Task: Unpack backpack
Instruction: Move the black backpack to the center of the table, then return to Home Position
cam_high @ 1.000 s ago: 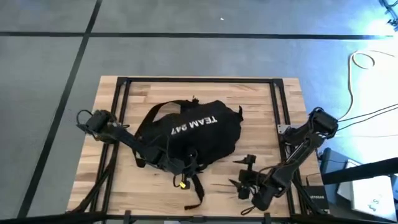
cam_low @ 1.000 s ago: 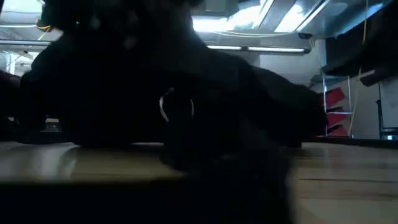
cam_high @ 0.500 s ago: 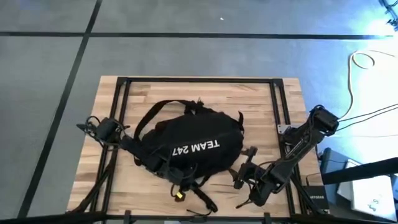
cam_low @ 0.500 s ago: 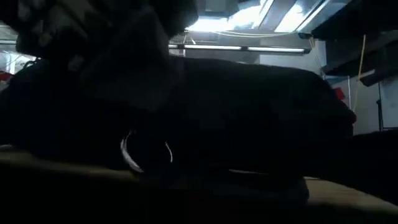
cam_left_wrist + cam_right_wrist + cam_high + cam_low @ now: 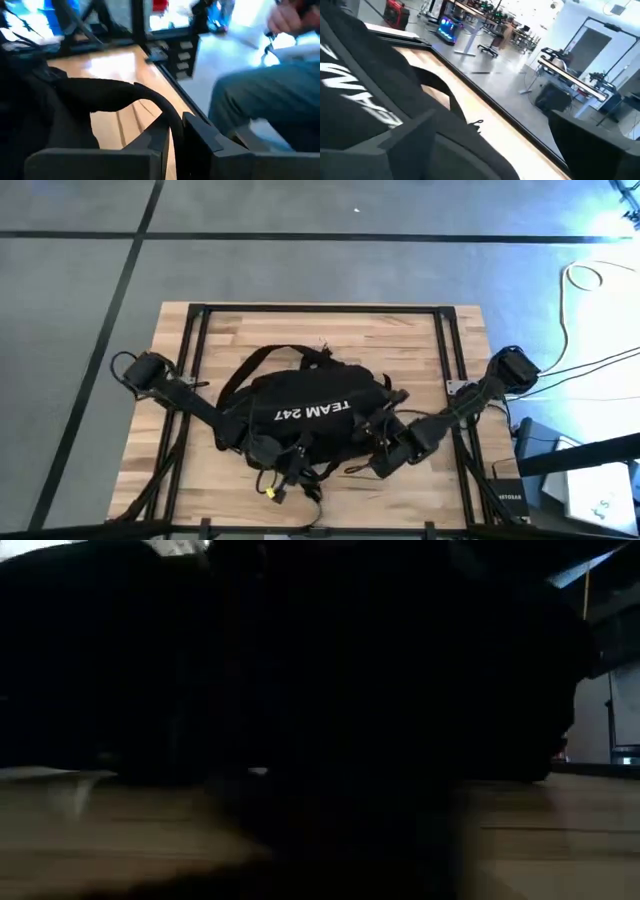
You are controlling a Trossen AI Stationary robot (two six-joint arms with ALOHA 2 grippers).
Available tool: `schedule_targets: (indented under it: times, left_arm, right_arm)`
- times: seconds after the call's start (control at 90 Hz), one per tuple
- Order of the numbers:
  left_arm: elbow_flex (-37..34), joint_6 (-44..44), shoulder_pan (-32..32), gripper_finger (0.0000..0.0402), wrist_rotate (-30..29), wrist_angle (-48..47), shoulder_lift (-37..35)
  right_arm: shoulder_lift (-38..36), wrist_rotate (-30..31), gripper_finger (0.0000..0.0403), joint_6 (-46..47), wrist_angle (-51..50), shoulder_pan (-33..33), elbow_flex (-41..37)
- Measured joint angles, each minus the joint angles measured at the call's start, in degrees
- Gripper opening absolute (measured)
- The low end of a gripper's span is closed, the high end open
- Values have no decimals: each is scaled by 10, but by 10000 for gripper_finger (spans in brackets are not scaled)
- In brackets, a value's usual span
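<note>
Squarely mid-table lies the backpack [image 5: 310, 415], its long axis running 9 to 3 o'clock, lettering up. The left gripper [image 5: 268, 452] sits at its 7 o'clock edge, fingers [image 5: 165, 137] narrow, a black strap [image 5: 117, 92] arching over them. The right gripper [image 5: 385, 442] presses in at 4 o'clock, fingers wide. Bare table [image 5: 400, 340] lies toward 12 o'clock; the 6 o'clock edge is close.

A light wooden table [image 5: 410, 340] with a black frame carries the black backpack [image 5: 305, 415] near its middle.
</note>
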Motion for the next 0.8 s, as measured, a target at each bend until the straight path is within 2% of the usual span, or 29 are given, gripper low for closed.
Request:
schedule_targets:
  times: [0.1,0.2,0.311,0.411,0.6,0.8]
  left_arm:
    - [0,6,-1,33,12,-59,-2]
    - [0,-11,9,33,11,-137,-1]
    - [-7,-64,22,33,-36,-147,-1]
    - [-7,-101,37,44,-39,-146,-9]
    - [-7,-111,50,126,-33,-159,-25]
    - [-7,-101,73,233,-51,-276,-63]
  right_arm:
    - [0,-9,346,0,1,-4,0]
    - [0,-52,329,0,3,-8,0]
    - [0,-80,320,-6,18,-8,0]
    - [0,-90,320,-42,54,-6,0]
    - [-1,-101,319,-128,131,-7,0]
    - [-1,-109,319,-152,145,-7,0]
